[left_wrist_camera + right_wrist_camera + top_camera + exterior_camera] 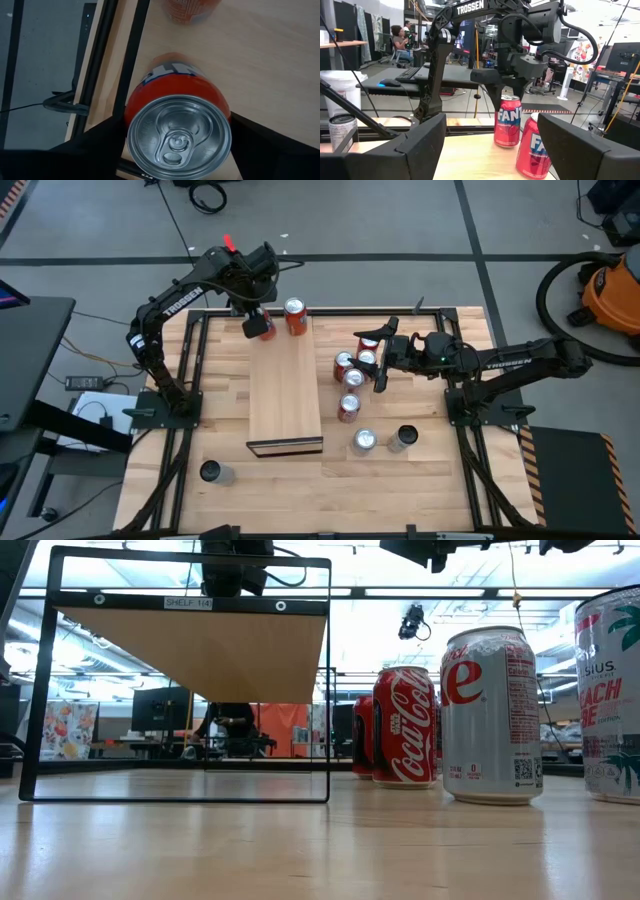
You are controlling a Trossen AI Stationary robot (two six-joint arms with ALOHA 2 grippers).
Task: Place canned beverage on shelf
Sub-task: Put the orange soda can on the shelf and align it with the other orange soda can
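**Kid:** From up high, why is the left pincer [259, 323] at the far end of the shelf [285, 395]?

**Helper:** It has a red can [262, 326] between its fingers, at the shelf's far left corner, beside an orange can [296, 318] standing near the far edge. I think it is putting the can down. The arm reaches in from the bench's [440, 480] left edge, bent like an elbow.

**Kid:** And down low?

**Helper:** More cans wait on the bench. The shelf top hangs in its black frame.

**Kid:** The left wrist?

**Helper:** The dark fingers [100, 145] sit on both sides of the red can, close against it. It stands up straight.

**Kid:** The right wrist?

**Helper:** The right pincer [490, 145] is spread apart, holding nothing. It hovers over the cans beside the shelf's right edge, pointing at the shelf.
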